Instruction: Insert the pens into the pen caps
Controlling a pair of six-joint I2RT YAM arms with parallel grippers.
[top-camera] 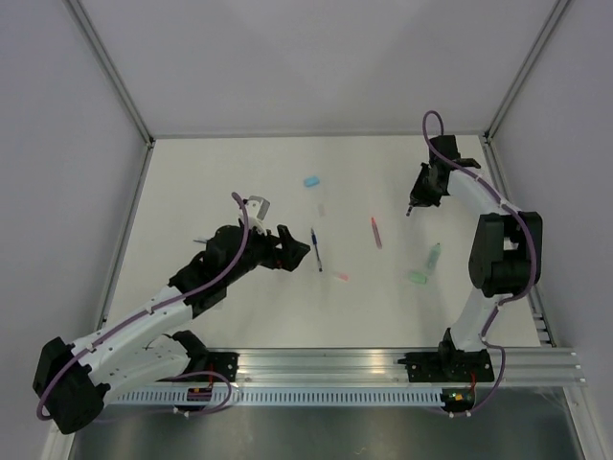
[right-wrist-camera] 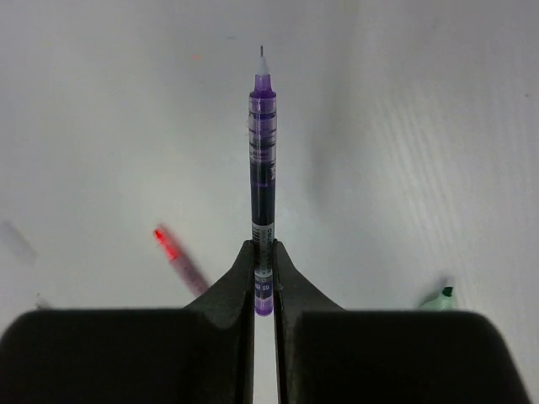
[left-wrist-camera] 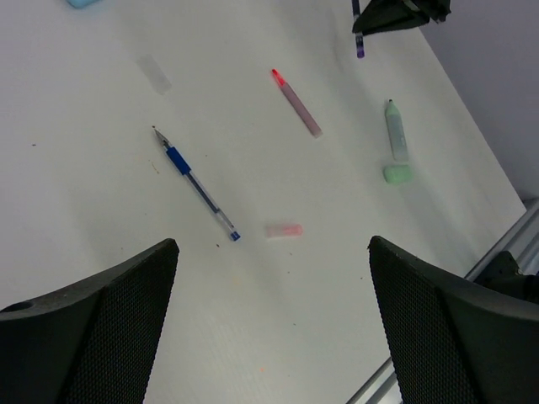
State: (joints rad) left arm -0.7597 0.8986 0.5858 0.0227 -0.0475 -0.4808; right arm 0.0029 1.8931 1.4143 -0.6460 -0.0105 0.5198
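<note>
My right gripper (right-wrist-camera: 264, 278) is shut on the lower end of a dark purple-blue pen (right-wrist-camera: 263, 160), uncapped tip pointing away, held above the table at the back right (top-camera: 413, 203). My left gripper (left-wrist-camera: 274, 243) is open and empty, hovering just left of a blue pen (top-camera: 315, 249) that lies bare-tipped on the table (left-wrist-camera: 195, 181). A pink pen (left-wrist-camera: 296, 103) lies mid-table. A pink cap (left-wrist-camera: 284, 230) lies near the blue pen's end. A light blue cap (top-camera: 311, 180) lies further back. A pale green marker (left-wrist-camera: 397, 130) and its green cap (left-wrist-camera: 398, 173) lie at the right.
A small clear cap (left-wrist-camera: 154, 73) lies beyond the blue pen's tip. An aluminium rail (top-camera: 383, 369) runs along the near edge. Grey walls with metal posts (top-camera: 120, 81) close in the white table on three sides.
</note>
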